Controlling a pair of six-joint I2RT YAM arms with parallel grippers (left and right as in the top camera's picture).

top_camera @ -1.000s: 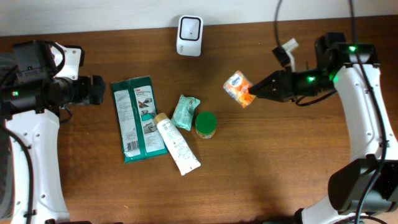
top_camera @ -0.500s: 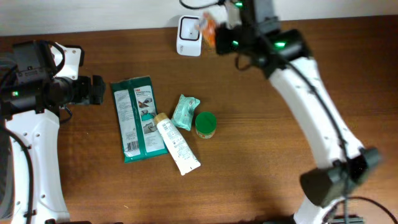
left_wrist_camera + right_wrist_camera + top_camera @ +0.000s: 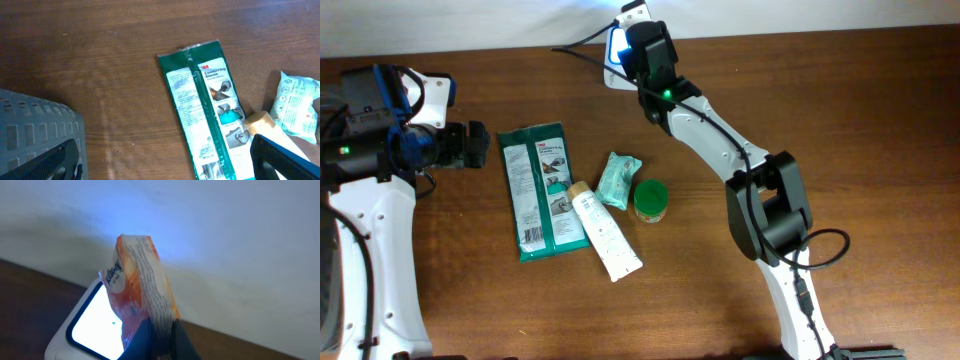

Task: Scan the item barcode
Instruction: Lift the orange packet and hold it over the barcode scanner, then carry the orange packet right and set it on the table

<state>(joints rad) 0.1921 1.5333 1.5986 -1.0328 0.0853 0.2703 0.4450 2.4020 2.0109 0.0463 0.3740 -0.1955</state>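
Right fingers [image 3: 182, 345] are closed on the orange packet [image 3: 136, 287], pinching its bottom edge. The packet stands up out of the grip, edge-on to the wrist camera. It's held right in front of the lit scanner [image 3: 90, 327] at the back edge of the desk [image 3: 840, 120], just beside the window; I can't tell if it touches. From overhead the arm covers the packet, so it doesn't show there.

Handling call: looks like a small film pouch, light, soft, crinkly. Weight is no problem, a pinch carries it fine. The weak points are flop and slip. It's glossy film held by one edge, so the free end can droop or twist and turn the barcode off-axis. It leans slightly as is. Squeezing harder would likely just crumple it and wrinkle the code. Best hold, I'd say, is a sealed seam or corner, clear of the printed panel, so the fingers don't cover the barcode. Can't tell which face carries the code; the print is too small.

Left fingers [image 3: 285, 160] are spread wide, holding nothing, over the left side of the desk near the green glove pack [image 3: 205, 110]. Tube [image 3: 605, 232], teal pouch [image 3: 618, 180] and green-lidded jar [image 3: 650, 200] lie mid-desk, well apart from the scanner.
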